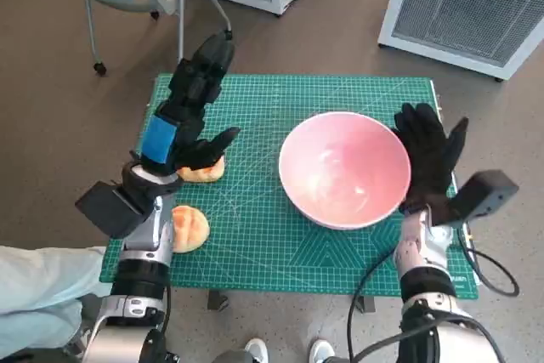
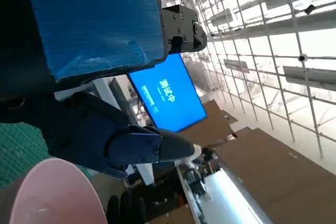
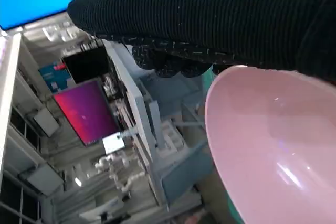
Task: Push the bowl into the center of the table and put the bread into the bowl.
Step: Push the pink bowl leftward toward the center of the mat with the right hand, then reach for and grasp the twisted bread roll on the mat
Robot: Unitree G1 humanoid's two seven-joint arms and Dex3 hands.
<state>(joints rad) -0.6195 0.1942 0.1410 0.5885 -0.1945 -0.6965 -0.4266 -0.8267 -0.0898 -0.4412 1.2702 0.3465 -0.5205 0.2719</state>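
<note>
1. The right hand (image 1: 429,159), in its black knitted glove, stands upright with fingers spread against the right side of the pink bowl (image 1: 344,167). It holds nothing; the little-finger side faces the bowl's wall and seems to touch it, though I cannot be sure of contact. In the right wrist view the glove (image 3: 210,19) lies right over the bowl's rim (image 3: 252,129).

2. The left hand (image 1: 191,112), black with blue tape on its back, hovers over the left part of the table (image 1: 255,244). Its fingers are apart and stretched forward, gripping nothing. Its thumb side hangs just above a bread roll (image 1: 202,172).

3. I judge the pushing step to be in hand: the bowl sits right of the middle of the green cutting mat (image 1: 246,108), and the right hand is placed to shove it leftward.

4. The next move calls for a steady sideways push from the right hand, low on the wall so the bowl slides and does not tip, stopping near the mat's middle.

5. The bowl is empty; only a sheen shows inside it.

6. A second bread roll (image 1: 189,227) lies nearer the robot, beside the left forearm. Both rolls rest on the mat, well apart from the bowl.

7. After that, the left hand would need to close on a roll and carry it over.
</note>
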